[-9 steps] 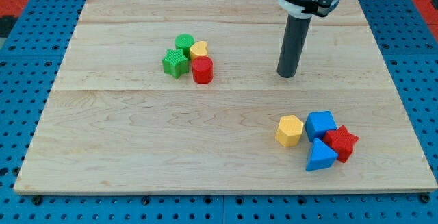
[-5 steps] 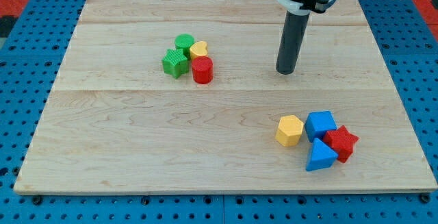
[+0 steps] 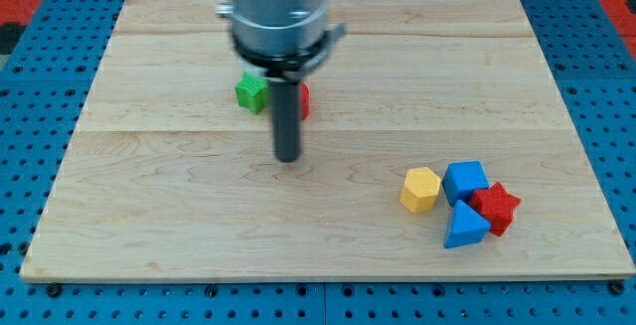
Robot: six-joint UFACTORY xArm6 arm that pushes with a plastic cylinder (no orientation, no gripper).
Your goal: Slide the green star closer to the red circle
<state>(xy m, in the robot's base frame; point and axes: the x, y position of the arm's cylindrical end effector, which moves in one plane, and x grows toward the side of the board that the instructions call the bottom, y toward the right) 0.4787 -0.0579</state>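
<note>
The green star [image 3: 251, 93] lies on the wooden board [image 3: 149, 196] at the upper left of centre, partly covered by the arm. Only a sliver of the red circle [image 3: 305, 100] shows to the right of the rod. My tip [image 3: 287, 158] sweeps low over the board below these two blocks, a little apart from them. The green round block and yellow heart seen earlier beside them are hidden behind the arm's body.
A cluster sits at the lower right: a yellow hexagon [image 3: 420, 189], a blue cube [image 3: 465, 181], a blue triangle [image 3: 465, 227] and a red star [image 3: 497, 208]. The board lies on a blue pegboard [image 3: 40, 86].
The arm has swept from the board's upper right to the left and down. The rod now is in front of the green and red group. No block has visibly moved.
</note>
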